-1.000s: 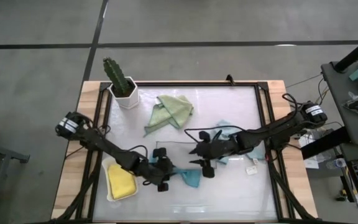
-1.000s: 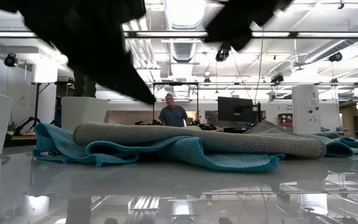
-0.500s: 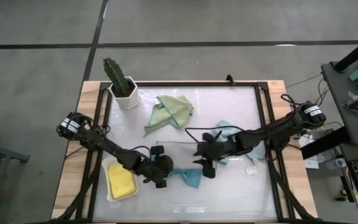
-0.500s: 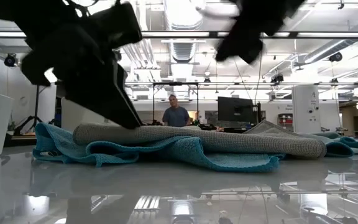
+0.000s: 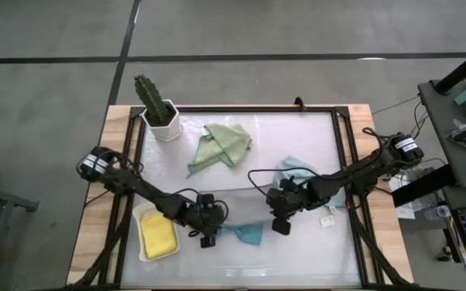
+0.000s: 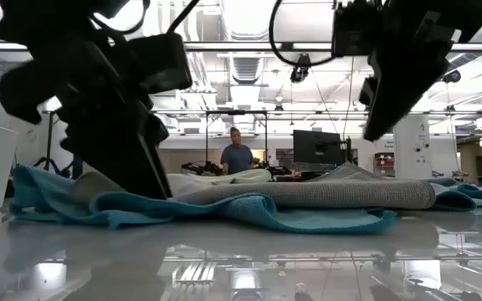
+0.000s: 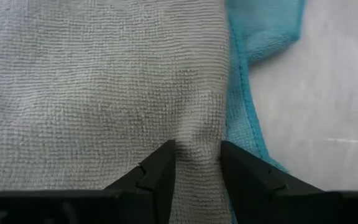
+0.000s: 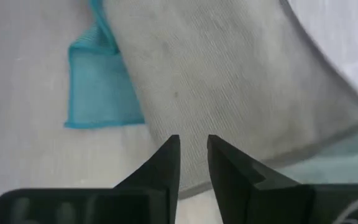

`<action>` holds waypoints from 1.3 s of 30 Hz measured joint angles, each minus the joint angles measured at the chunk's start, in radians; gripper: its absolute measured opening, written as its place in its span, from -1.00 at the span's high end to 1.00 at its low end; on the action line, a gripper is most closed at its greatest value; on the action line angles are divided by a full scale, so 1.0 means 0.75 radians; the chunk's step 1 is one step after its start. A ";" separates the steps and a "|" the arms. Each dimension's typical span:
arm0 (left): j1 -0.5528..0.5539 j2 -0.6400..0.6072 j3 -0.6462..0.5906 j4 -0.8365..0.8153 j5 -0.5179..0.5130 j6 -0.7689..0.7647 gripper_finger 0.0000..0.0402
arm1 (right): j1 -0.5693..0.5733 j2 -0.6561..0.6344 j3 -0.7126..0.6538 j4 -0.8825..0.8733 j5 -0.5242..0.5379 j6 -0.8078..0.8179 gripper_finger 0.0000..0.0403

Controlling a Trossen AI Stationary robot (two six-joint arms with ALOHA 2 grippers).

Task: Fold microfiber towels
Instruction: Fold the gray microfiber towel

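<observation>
A grey towel (image 6: 308, 194) lies spread over a teal towel (image 5: 247, 235) near the table's middle front. My left gripper (image 5: 208, 224) is down on the grey towel's left end (image 7: 104, 93) and part open over a ridge of it. My right gripper (image 5: 281, 214) hangs above the grey towel's right part (image 8: 229, 81), clear of it in the low view (image 6: 392, 84), its fingers a narrow gap apart. A sage green towel (image 5: 221, 144) lies crumpled at the far middle. A pale blue towel (image 5: 292, 166) lies right of centre. A yellow towel (image 5: 158, 237) lies folded in the white tray. My left gripper has a small raised ridge of the grey towel (image 7: 197, 152) between its two parted fingers, near the towel's edge where the teal towel (image 7: 247, 124) shows beside it. The fingers (image 6: 145, 167) slant down from above. The towel lies flat on the teal towel and the table.
A cactus in a white pot (image 5: 160, 111) stands at the far left corner. The white tray (image 5: 142, 217) sits at the near left. A small white object (image 5: 328, 220) lies right of my right gripper. A person (image 6: 237, 155) stands in the room beyond the table.
My left gripper has come down onto the grey towel's left end, and the rolled-up fold there has flattened and spread left over the teal towel. My right gripper has gone toward the table's right and near edges, staying above the towel.
</observation>
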 joint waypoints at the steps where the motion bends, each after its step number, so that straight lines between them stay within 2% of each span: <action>1: -0.001 -0.005 0.000 0.000 0.002 -0.001 0.44 | 0.000 0.000 -0.004 -0.002 -0.017 0.044 0.61; 8: -0.001 -0.049 0.020 0.003 0.012 0.000 0.44 | 0.000 0.000 -0.027 -0.068 -0.121 0.259 0.26; 13: 0.000 -0.063 0.037 0.001 -0.029 0.033 0.44 | -0.004 0.000 -0.033 -0.122 -0.103 0.239 -0.02; 18: 0.009 -0.063 0.045 0.060 -0.085 0.044 0.44 | -0.010 0.000 -0.034 -0.112 -0.044 0.192 -0.17; 23: 0.011 -0.062 0.044 0.129 -0.147 0.114 0.44 | -0.010 -0.001 -0.034 -0.110 -0.029 0.188 -0.26; 28: 0.049 -0.047 0.020 0.327 -0.318 0.246 0.44 | -0.012 -0.001 -0.037 -0.093 0.018 0.189 -0.29; 32: 0.109 0.016 0.006 0.457 -0.325 0.281 0.44 | -0.016 -0.001 -0.039 -0.081 0.043 0.200 -0.29; 39: 0.151 0.069 0.006 0.271 -0.319 0.170 0.44 | -0.018 -0.001 -0.043 -0.085 0.041 0.225 -0.29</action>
